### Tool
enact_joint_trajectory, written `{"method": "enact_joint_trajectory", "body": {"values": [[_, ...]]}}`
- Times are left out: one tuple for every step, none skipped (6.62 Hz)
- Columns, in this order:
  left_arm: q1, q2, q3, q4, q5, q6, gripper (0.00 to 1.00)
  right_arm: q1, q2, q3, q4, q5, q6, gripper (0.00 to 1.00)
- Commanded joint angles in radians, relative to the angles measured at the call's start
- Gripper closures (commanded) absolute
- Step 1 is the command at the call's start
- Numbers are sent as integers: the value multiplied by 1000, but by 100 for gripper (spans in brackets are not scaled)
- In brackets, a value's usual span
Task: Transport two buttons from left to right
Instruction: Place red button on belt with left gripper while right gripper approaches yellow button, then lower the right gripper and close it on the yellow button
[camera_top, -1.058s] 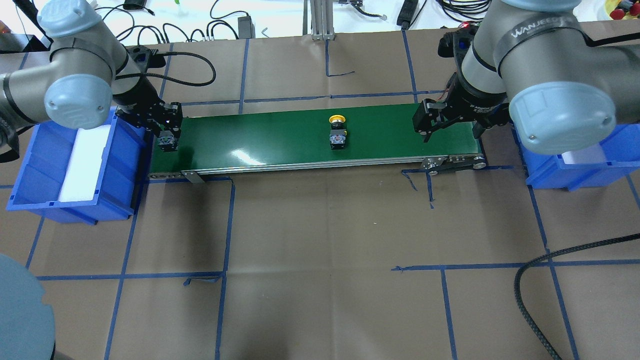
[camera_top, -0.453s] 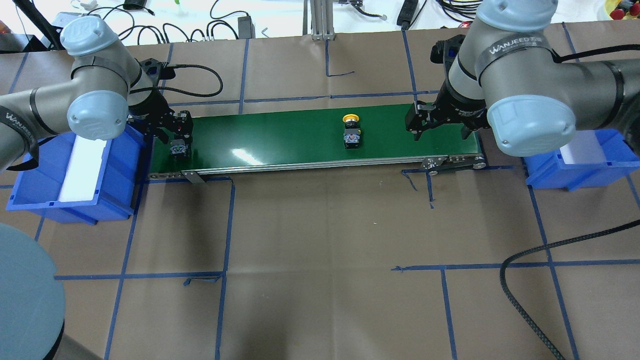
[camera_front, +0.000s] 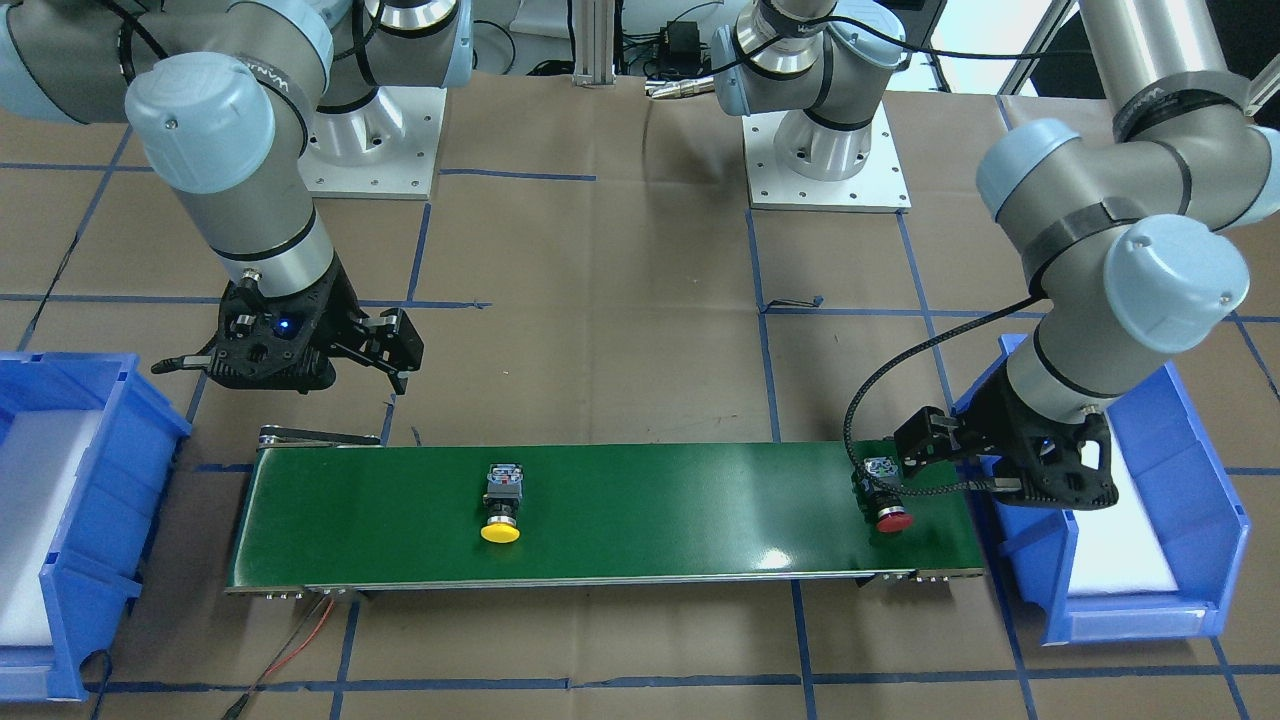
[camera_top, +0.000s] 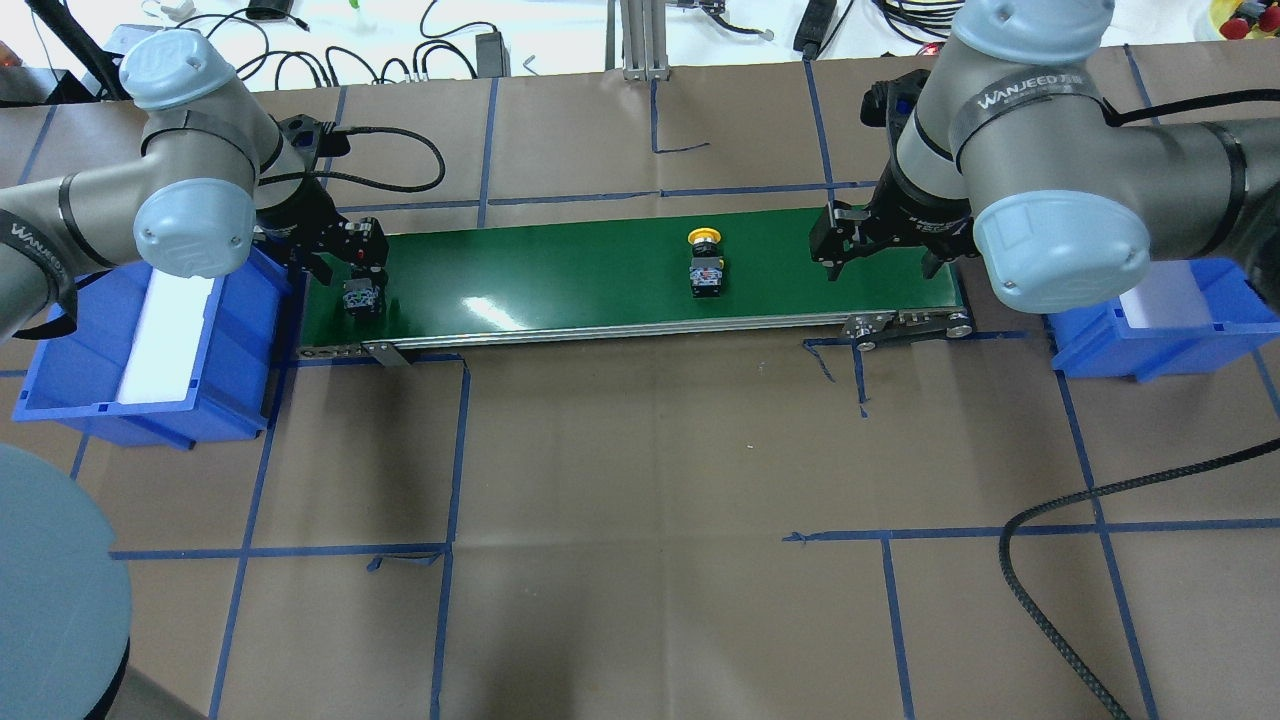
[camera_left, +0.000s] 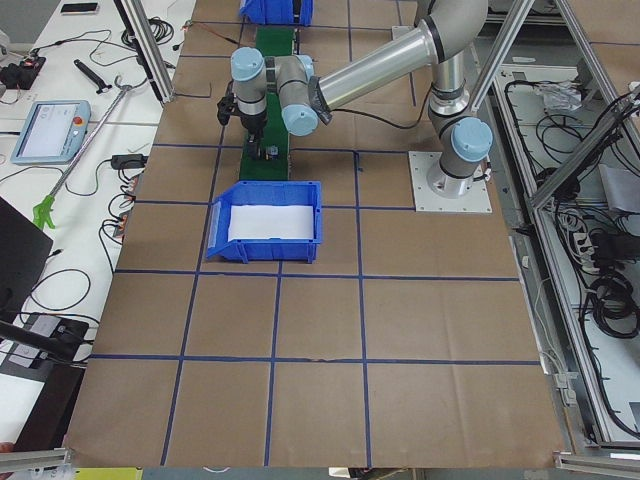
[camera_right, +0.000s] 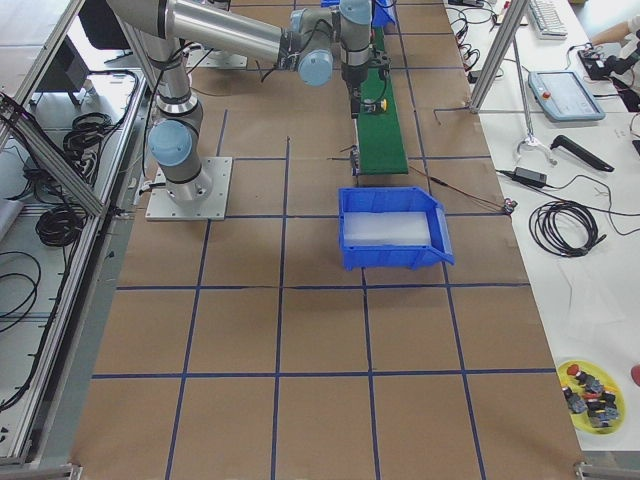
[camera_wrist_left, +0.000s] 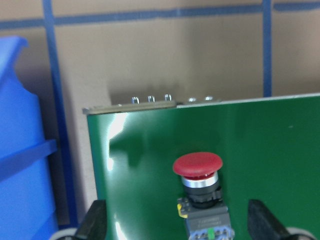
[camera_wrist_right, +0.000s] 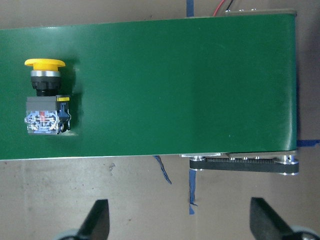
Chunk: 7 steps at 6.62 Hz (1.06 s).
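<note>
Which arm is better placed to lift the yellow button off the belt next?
Right: the yellow button lies nearer the open right gripper; the left gripper sits at the belt's far end over the red button.

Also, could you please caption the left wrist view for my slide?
Red button on its side on the belt, below the open left gripper, bin alongside.

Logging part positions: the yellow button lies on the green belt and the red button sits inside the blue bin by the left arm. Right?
Not quite. The red button is not inside the blue bin; it lies on the green belt, at the end next to that bin, as the exterior front-facing view shows. The yellow button does lie on the belt.
</note>
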Motion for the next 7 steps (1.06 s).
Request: {"method": "enact_joint_trajectory", "body": {"values": [[-17, 168, 29, -261, -3, -98, 0, 1, 34, -2, -48, 8, 34, 0], [-75, 230, 29, -347, 7, -152, 0, 1, 66, -18, -78, 53, 38, 0], [-127, 258, 24, -382, 7, -235, 0, 1, 112, -67, -100, 54, 36, 0], [-144, 259, 6, -370, 37, -236, 0, 5, 156, -116, -95, 52, 38, 0], [-149, 261, 6, -368, 65, -230, 0, 5, 195, -129, -97, 55, 36, 0], [-149, 262, 6, -367, 65, -201, 0, 5, 232, -129, -101, 58, 38, 0], [-151, 262, 7, -365, 56, -205, 0, 6, 259, -132, -103, 58, 39, 1]]}}
